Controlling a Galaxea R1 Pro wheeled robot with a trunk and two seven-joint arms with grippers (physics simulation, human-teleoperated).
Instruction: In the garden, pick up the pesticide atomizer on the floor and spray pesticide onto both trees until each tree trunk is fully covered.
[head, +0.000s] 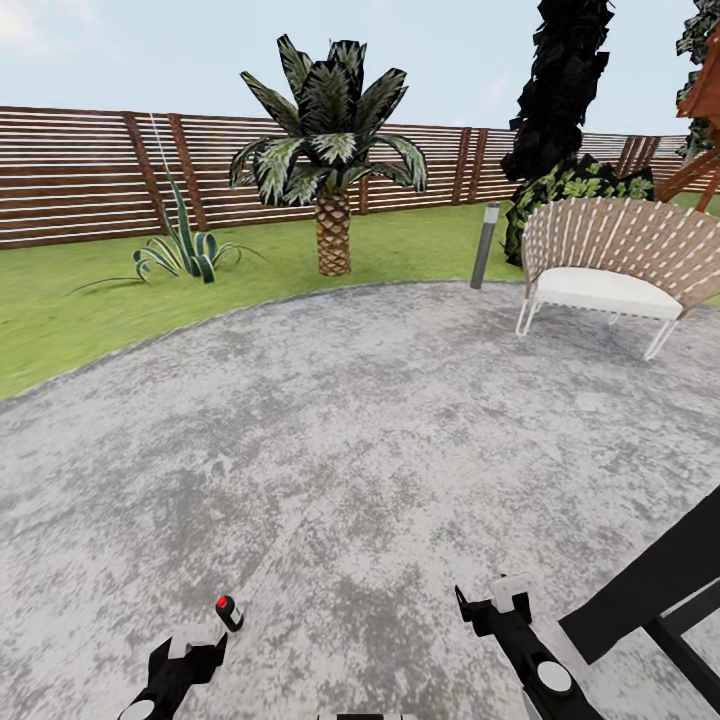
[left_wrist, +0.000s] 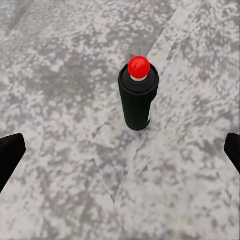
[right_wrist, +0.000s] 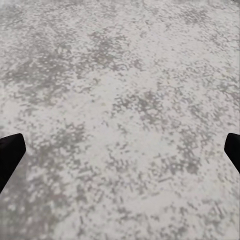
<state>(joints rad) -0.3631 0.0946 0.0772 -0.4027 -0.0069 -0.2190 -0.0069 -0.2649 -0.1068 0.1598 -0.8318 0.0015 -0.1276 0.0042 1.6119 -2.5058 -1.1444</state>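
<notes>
Standing upright on the grey stone floor (head: 380, 440), the atomizer (head: 229, 612) is a small dark bottle with a red top, closed; what is inside it cannot be seen. In the left wrist view the atomizer (left_wrist: 138, 95) is ahead of the left jaws (left_wrist: 120, 152), roughly on their centre line and a little toward one finger, not touched by either. Those jaws are spread wide, their two black fingertips (left_wrist: 10, 155) at opposite edges of that view with bare stone between them. In the head view the left jaws (head: 190, 645) sit just behind and beside the bottle, close to it but apart.

The right jaws (head: 492, 600) hover over bare stone, well apart from the atomizer. In the right wrist view the right jaws (right_wrist: 120, 152) are also wide, with nothing between the fingertips (right_wrist: 10, 155) but mottled grey paving.

Farther ahead of both jaws the stone ends in a curved edge against the lawn (head: 90, 300). On the grass stand a short palm (head: 331, 150), a spiky plant (head: 185, 250) and a slim post (head: 485, 245); a woven chair (head: 620, 265) with a white cushion stands at the paving's edge. A slatted fence (head: 80, 170) closes the garden behind them, and a black cypress (head: 560, 80) rises near the chair.
</notes>
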